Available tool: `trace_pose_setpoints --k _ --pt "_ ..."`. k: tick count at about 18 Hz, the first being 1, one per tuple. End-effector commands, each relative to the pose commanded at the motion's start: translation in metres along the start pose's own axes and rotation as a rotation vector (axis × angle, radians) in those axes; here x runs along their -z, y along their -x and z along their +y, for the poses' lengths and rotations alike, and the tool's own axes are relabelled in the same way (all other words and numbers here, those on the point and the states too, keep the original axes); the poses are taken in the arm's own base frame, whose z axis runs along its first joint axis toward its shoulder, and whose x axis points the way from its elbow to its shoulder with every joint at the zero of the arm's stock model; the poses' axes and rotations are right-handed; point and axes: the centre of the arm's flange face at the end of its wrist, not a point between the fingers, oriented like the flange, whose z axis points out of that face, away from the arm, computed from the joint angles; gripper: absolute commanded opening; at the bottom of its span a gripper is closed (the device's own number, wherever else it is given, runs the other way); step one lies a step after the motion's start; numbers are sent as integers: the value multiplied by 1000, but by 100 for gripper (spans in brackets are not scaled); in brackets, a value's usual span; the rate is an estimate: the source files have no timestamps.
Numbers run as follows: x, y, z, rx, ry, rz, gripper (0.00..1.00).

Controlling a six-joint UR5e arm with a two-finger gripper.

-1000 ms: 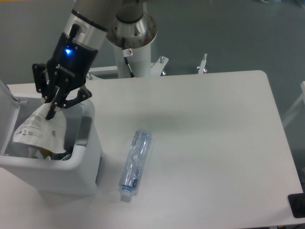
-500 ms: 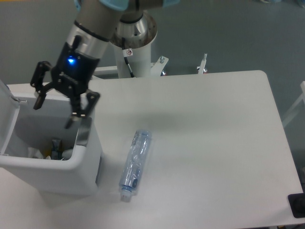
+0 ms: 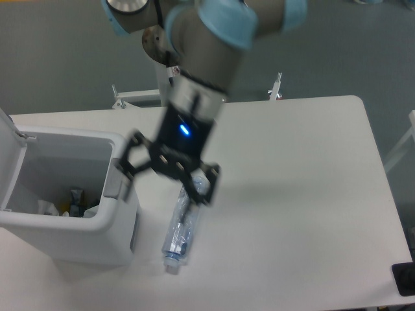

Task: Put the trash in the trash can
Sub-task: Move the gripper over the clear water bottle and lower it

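Flat on its side on the white table (image 3: 292, 168), the clear bluish bottle (image 3: 181, 230) lies with its white cap (image 3: 170, 265) pointing toward the table's near edge and its far end hidden under the robot's tool; just beside it, to the left, stands the white trash can (image 3: 71, 233), its hinged lid (image 3: 6, 162) raised at the far left and its grey handle tab (image 3: 115, 183) facing the bottle; inside the open can, scraps of litter sit on the bottom, among them a pale see-through piece that may be the packet (image 3: 47, 208), though it is too small to tell for sure; above the bottle's upper end, between can and bottle, hangs the gripper (image 3: 168, 179), blurred, its two dark fingers (image 3: 209, 188) spread wide apart and holding nothing, a blue light (image 3: 185, 130) glowing on its wrist; behind it the grey arm (image 3: 214, 45) with pale blue joint covers rises toward its pedestal at the table's far edge.
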Motion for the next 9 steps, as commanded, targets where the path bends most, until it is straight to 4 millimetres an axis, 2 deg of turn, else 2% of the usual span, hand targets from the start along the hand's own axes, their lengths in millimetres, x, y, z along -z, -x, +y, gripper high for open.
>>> trace_pose_setpoints --k 2,5,7,9 --pt "-21 13 12 24 35 14 100" --pt "-52 54 38 93 128 -20 100" --pt "-67 73 53 101 197 -101 100" --pt "-96 77 69 114 269 -105 100"
